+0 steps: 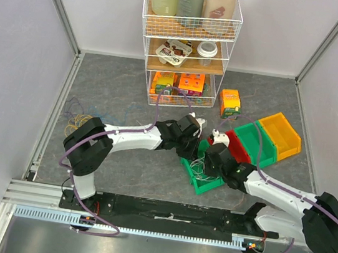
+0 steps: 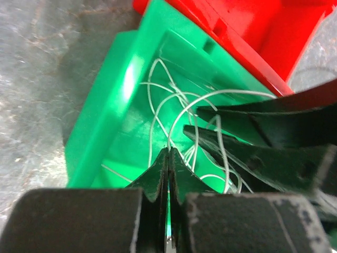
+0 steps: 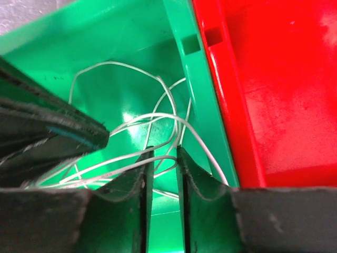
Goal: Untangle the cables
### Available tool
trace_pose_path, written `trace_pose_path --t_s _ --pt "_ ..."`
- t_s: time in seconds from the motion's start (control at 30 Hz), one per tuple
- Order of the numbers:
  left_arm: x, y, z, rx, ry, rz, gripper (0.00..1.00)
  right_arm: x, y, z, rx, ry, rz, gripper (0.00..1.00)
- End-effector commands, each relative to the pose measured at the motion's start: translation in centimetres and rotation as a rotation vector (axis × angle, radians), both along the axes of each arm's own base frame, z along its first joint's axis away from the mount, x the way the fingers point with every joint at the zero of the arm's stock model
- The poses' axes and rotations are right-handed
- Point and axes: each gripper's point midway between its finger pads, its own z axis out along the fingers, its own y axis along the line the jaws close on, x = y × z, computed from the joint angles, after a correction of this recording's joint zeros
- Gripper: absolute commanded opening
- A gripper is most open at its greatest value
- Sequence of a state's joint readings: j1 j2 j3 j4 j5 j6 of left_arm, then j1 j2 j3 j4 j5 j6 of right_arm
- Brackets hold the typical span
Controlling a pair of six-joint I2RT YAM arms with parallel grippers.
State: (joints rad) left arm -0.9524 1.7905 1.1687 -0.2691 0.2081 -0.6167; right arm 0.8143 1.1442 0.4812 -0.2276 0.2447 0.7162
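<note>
Cables [image 1: 204, 168] lie tangled in the green bin [image 2: 105, 116], the left gripper [image 2: 167, 155] pinched together on one white strand (so it seems) and the right gripper [image 3: 164, 158] narrowly apart beside it, so lift slowly and watch for snagging loops.

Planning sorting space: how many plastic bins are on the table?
4, in a diagonal row: green plastic bin holding thin white cables at the near end, then red bin, second green bin, yellow bin farthest.
</note>
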Motion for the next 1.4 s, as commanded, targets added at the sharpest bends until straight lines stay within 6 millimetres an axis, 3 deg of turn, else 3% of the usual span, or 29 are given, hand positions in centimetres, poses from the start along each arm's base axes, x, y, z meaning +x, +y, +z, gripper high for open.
trace_pose_path --t_s 0.0,0.17,0.27,0.43,0.57,0.7,0.77,0.87,1.0,1.1,1.23,1.37 --pt "1.5 1.8 -1.4 0.105 -0.037 0.082 0.02 1.3 0.3 4.1 0.017 -0.082 0.01 0.34" --pt "2.3 1.7 -0.2 0.116 -0.071 0.078 0.02 0.6 -0.7 7.4 0.03 -0.13 0.035 0.58" --pt "2.2 1.7 0.0 0.111 -0.069 0.077 0.02 -0.1 -1.4 9.2 0.055 -0.147 0.03 0.64" --pt "2.0 1.7 -0.1 0.108 -0.059 0.077 0.02 -2.4 -1.1 9.7 0.166 -0.089 0.04 0.75" --pt "1.9 1.6 -0.1 0.104 -0.056 0.075 0.02 -3.9 0.0 7.7 0.25 -0.017 0.053 0.75" --pt "1.7 1.6 1.1 0.077 -0.061 0.072 0.04 -2.9 0.0 6.4 0.265 -0.054 0.01 0.67" --pt "1.6 1.9 2.2 0.058 -0.073 0.078 0.11 -1.7 0.3 6.1 0.264 -0.084 -0.019 0.62" --pt "1.2 2.8 5.4 0.0 -0.123 0.102 0.27 -0.5 1.3 5.4 0.243 -0.086 -0.015 0.56" --pt "0.6 5.6 8.8 -0.035 -0.199 0.151 0.5 0.5 2.5 4.2 0.188 -0.064 0.025 0.54" --pt "0.7 9.6 9.9 0.001 -0.248 0.235 0.59 0.6 2.5 3.7 0.157 -0.057 0.043 0.55" --pt "1.5 16.5 9.5 0.081 -0.256 0.395 0.65 0.2 1.6 4.4 0.133 -0.088 0.071 0.6" --pt "3.9 24.9 8.3 0.137 -0.229 0.679 0.69 -0.3 0.8 6.8 0.135 -0.139 0.099 0.68"
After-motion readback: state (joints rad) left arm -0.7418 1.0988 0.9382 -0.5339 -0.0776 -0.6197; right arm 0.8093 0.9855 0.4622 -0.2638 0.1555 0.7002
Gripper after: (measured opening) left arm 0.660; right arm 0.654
